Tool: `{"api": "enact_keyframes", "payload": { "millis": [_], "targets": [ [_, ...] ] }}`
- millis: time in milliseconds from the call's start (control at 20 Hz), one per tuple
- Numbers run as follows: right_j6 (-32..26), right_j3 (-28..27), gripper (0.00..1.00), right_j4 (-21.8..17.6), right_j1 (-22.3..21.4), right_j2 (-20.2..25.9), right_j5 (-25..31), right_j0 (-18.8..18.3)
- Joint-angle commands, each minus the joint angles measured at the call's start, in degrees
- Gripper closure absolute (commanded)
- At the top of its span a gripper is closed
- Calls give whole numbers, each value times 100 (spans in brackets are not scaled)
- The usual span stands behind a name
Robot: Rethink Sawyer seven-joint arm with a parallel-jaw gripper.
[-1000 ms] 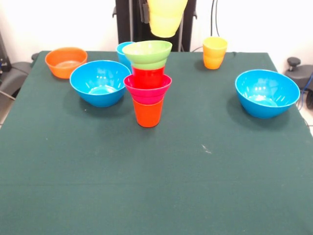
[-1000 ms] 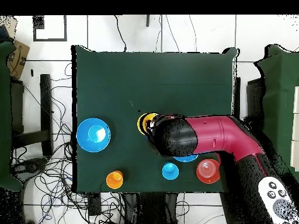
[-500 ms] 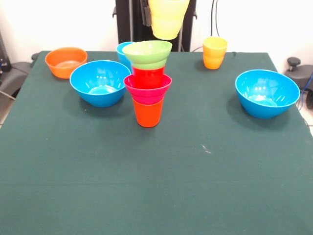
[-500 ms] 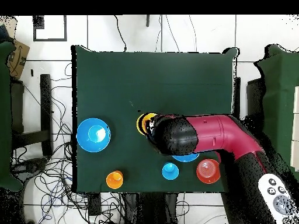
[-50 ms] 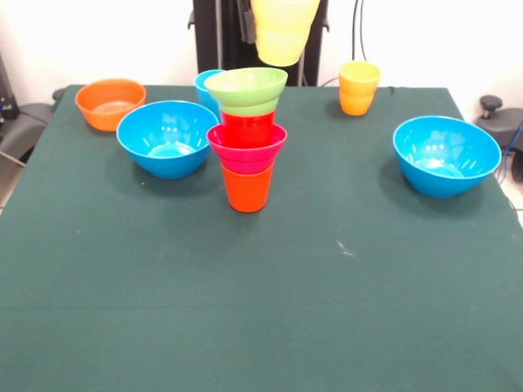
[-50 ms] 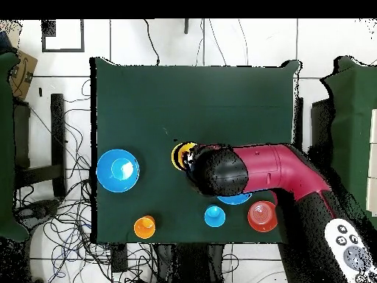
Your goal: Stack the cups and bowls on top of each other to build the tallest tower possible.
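Observation:
A tower stands mid-table: an orange cup (image 5: 248, 189) at the bottom, then a pink-red bowl (image 5: 247, 147), a red cup (image 5: 248, 127) and a lime-green bowl (image 5: 246, 87) on top. A pale yellow cup (image 5: 282, 33) hangs in the air above and just right of the tower, cut off by the picture's top edge. In the overhead view my gripper (image 6: 188, 157) is shut on this cup (image 6: 182, 155), and the red arm (image 6: 265, 171) hides the tower. A light blue cup (image 5: 204, 85) stands behind the tower.
Two large blue bowls (image 5: 167, 137) (image 5: 445, 153) flank the tower. An orange bowl (image 5: 110, 102) sits at the far left corner and a yellow-orange cup (image 5: 359, 87) at the far right. The white part of my arm with buttons is off the table.
The pale yellow cup has sunk slightly and drifted a little right in the front view. The tower and the other cups and bowls have not moved.

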Motion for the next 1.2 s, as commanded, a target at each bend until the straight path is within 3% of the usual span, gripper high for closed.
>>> {"api": "enact_keyframes", "payload": {
  "millis": [50,600,1200],
  "targets": [
    [-1260,166,100,-653,336,123,650,-17],
    [-1353,25,100,-893,545,181,750,-114],
    [-1024,113,100,-988,611,158,607,15]
  ]
}}
